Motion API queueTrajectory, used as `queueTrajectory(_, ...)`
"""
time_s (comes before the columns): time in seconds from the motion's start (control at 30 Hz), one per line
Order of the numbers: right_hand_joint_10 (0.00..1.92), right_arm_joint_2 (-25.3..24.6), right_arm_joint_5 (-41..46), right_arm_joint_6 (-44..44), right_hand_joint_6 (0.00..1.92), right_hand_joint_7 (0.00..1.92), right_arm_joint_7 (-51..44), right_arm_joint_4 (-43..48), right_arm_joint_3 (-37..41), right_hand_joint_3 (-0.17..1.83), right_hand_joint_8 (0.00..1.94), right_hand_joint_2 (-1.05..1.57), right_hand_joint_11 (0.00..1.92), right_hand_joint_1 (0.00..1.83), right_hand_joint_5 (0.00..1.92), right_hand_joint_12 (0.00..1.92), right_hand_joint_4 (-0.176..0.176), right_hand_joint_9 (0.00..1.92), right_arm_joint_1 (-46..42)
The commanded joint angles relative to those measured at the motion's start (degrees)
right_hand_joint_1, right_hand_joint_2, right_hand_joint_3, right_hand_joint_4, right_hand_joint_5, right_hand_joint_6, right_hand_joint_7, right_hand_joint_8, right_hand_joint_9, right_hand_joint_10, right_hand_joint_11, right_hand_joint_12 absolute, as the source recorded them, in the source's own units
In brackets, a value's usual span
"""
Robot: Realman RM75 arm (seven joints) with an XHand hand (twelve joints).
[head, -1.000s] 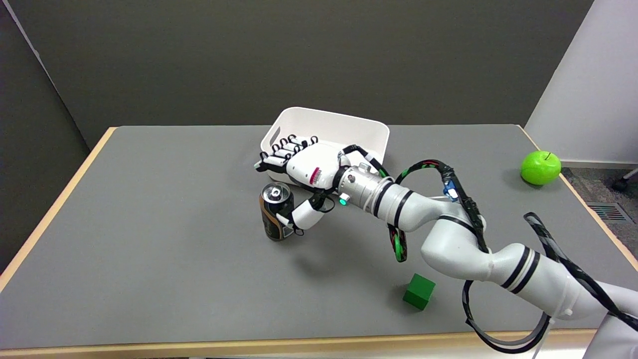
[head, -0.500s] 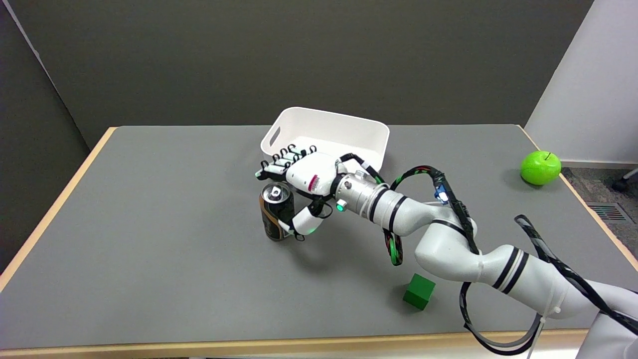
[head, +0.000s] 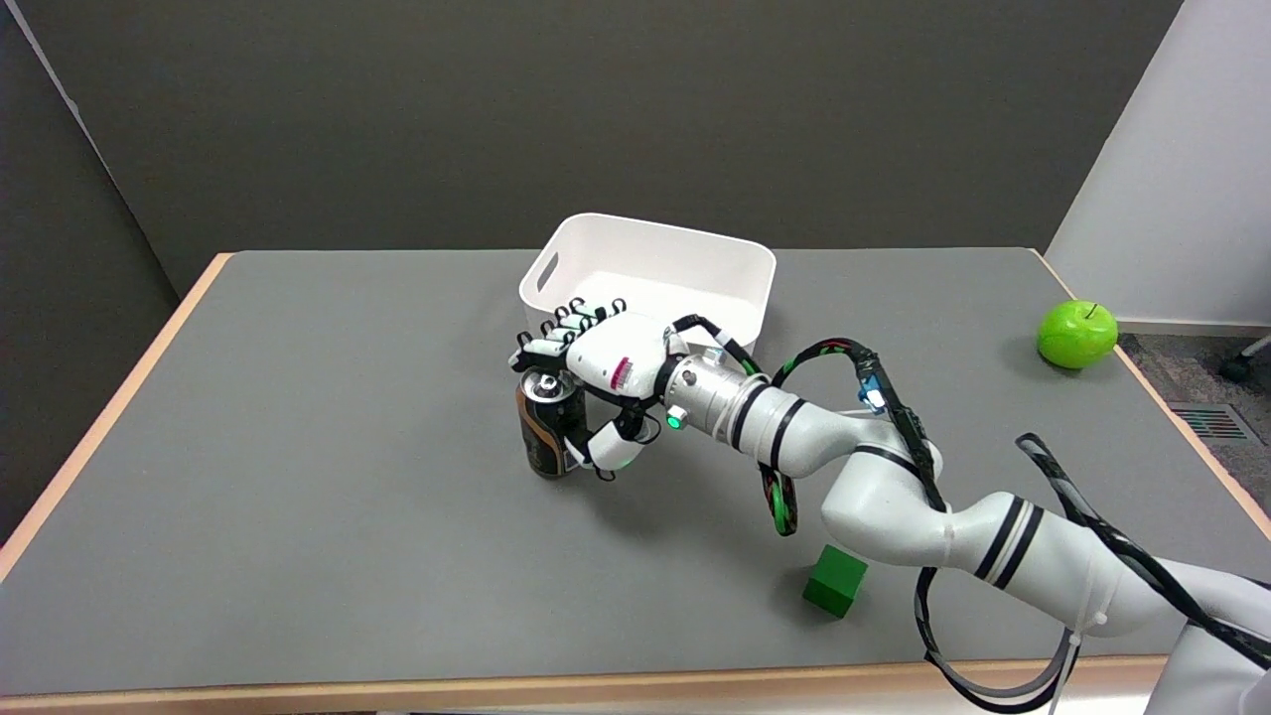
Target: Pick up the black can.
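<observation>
Grey tabletop (head: 298,516) is seen bearing the black can (head: 544,437), upright just in front of the white bin (head: 650,263); the can is half-enclosed by the right hand (head: 596,382), thumb alongside, fingers uncurled; grasping is judged underway; closing, then lifting, is required.

The white bin (head: 650,268) crowds just behind the black can (head: 545,429); bare table (head: 298,447) lies open to its left.
</observation>
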Motion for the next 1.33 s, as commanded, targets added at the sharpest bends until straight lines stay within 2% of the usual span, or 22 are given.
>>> queueTrajectory(0.03,0.64,-0.2,-0.2,3.1,0.76,0.44,-0.1,-1.2,-0.5,0.99,0.55,0.75,0.07,0.92,0.35,1.10,0.095,0.25,0.1)
queueTrajectory(0.2,0.69,-0.2,-0.2,3.7,1.06,0.57,-0.2,-1.2,-0.3,0.93,0.77,0.81,0.09,0.96,0.40,1.11,0.138,0.31,0.2)
queueTrajectory(0.27,0.70,-0.2,-0.3,3.7,1.11,0.59,-0.2,-1.0,-0.1,0.93,0.82,0.82,0.09,0.96,0.41,1.11,0.149,0.32,0.2)
queueTrajectory(0.3,0.71,-0.2,-0.3,3.7,1.20,0.60,-0.2,-1.0,-0.1,0.83,0.84,0.88,0.10,0.93,0.43,1.12,0.156,0.33,0.2)
queueTrajectory(0.33,0.74,-0.2,-0.3,3.7,1.44,0.61,-0.2,-0.9,0.0,0.52,0.88,1.07,0.11,0.85,0.50,1.14,0.167,0.33,0.2)
queueTrajectory(0.37,0.77,-0.2,-0.4,3.7,1.65,0.62,-0.2,-0.8,0.1,0.26,0.96,1.23,0.11,0.81,0.55,1.15,0.151,0.34,0.2)
queueTrajectory(0.43,0.80,-0.2,-0.4,3.7,1.79,0.69,-0.3,-0.3,0.7,0.15,1.36,1.27,0.11,1.11,0.51,1.14,-0.077,0.34,0.2)
queueTrajectory(0.73,0.82,0.3,-0.4,3.6,1.77,0.69,-9.1,5.7,5.2,0.18,1.34,1.24,0.13,1.12,0.54,1.22,-0.081,0.35,0.7)
queueTrajectory(1.07,0.83,0.3,-0.4,3.5,1.77,0.68,-16.7,9.1,9.8,0.16,1.34,1.25,0.15,1.11,0.56,1.22,-0.077,0.36,3.3)
queueTrajectory(1.33,0.83,-0.3,-0.4,6.2,1.75,0.68,-24.1,7.7,14.6,0.16,1.34,1.24,0.16,1.12,0.57,1.23,-0.074,0.36,8.1)
